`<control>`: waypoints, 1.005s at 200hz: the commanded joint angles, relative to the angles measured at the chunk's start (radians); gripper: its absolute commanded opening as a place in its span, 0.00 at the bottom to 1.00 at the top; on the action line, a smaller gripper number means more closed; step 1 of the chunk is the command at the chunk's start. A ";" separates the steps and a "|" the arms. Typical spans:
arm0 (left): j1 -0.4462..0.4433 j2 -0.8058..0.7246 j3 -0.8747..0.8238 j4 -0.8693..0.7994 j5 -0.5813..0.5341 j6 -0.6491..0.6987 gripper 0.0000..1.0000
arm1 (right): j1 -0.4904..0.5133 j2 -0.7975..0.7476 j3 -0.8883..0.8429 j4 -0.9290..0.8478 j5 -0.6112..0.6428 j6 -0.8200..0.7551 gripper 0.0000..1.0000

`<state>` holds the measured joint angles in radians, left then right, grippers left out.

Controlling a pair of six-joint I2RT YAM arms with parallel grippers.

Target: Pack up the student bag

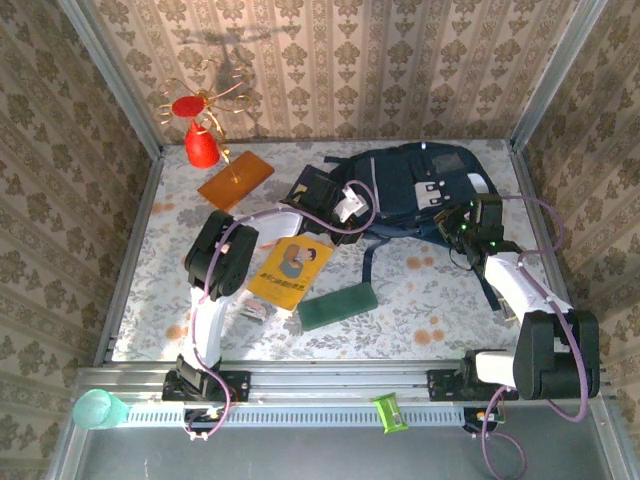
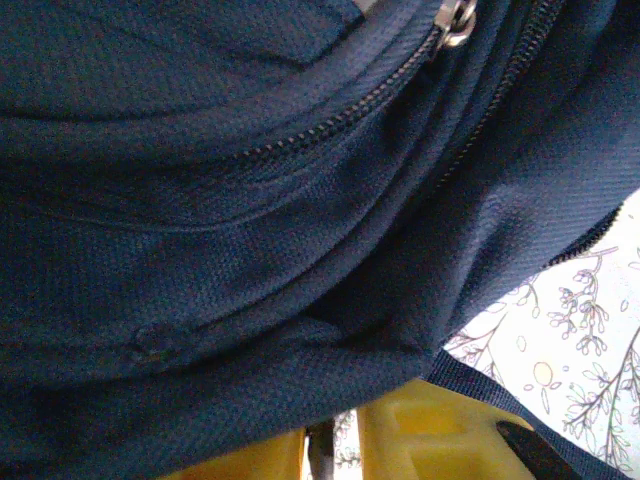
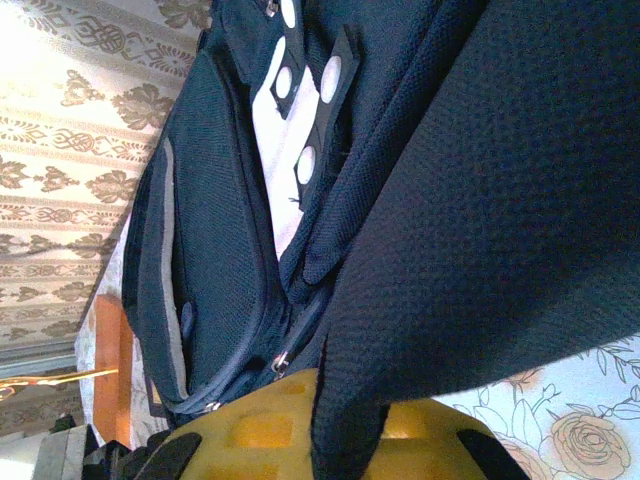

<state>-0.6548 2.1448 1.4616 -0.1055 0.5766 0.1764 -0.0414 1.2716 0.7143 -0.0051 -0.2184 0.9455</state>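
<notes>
We see the large dark navy fabric student bag (image 1: 420, 185), with its white-grey patch, lying flat in the upper right of the overhead frame on the flowered tablecloth (image 1: 430, 290). Its dark straps trail toward the lower edge. The left gripper (image 1: 352, 216) sits at the bag's left edge, near the middle of the frame. The right gripper (image 1: 468, 228) is at the bag's lower right corner.

In the right wrist view a fold of the bag's (image 3: 500, 200) navy cloth runs down into the right gripper (image 3: 330, 455) at the bottom of the frame, and the fingers are clenched on that fold. The white patch and a grey-trimmed front pocket show toward the upper left.

In the left wrist view the bag (image 2: 250, 250) covers most of the frame, with a closed zip (image 2: 340, 105) slanting across the top. The left gripper (image 2: 420, 445) shows yellow at the bottom edge, close under the cloth. We cannot tell whether its fingers are released or grasping.

Back in the overhead frame, a yellow paper booklet (image 1: 290, 272) lies left of centre, with a dark green rectangular block (image 1: 338, 307) just beside its lower right corner. An orange flat rectangular board (image 1: 235, 180) lies in the upper left, and a red cone (image 1: 203, 148) stands just above it.
</notes>
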 commanded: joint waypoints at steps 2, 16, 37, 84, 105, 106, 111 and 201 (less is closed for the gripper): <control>-0.002 0.026 0.022 -0.019 -0.035 0.010 0.17 | 0.000 -0.023 0.019 0.054 -0.024 -0.002 0.09; -0.002 0.023 0.020 -0.013 -0.040 0.008 0.13 | 0.001 -0.025 0.020 0.051 -0.023 -0.004 0.09; -0.002 0.008 0.010 -0.007 -0.049 0.003 0.05 | 0.000 -0.025 0.023 0.046 -0.019 -0.009 0.09; 0.008 -0.064 -0.050 0.038 -0.080 -0.024 0.00 | -0.017 -0.046 0.025 0.006 0.011 -0.057 0.09; 0.008 -0.094 -0.080 0.044 -0.139 -0.035 0.00 | -0.036 -0.061 0.028 -0.024 0.037 -0.103 0.09; 0.008 -0.095 -0.081 0.044 -0.143 -0.035 0.00 | -0.037 -0.061 0.028 -0.027 0.038 -0.105 0.09; 0.007 -0.102 -0.089 0.044 -0.158 -0.038 0.00 | -0.043 -0.062 0.029 -0.036 0.045 -0.117 0.09; -0.016 -0.159 -0.163 0.003 -0.424 -0.105 0.00 | -0.112 0.095 0.187 -0.194 0.068 -0.387 0.10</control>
<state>-0.6769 2.0304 1.3193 -0.0338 0.2539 0.1177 -0.1196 1.3079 0.7975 -0.1780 -0.2153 0.6937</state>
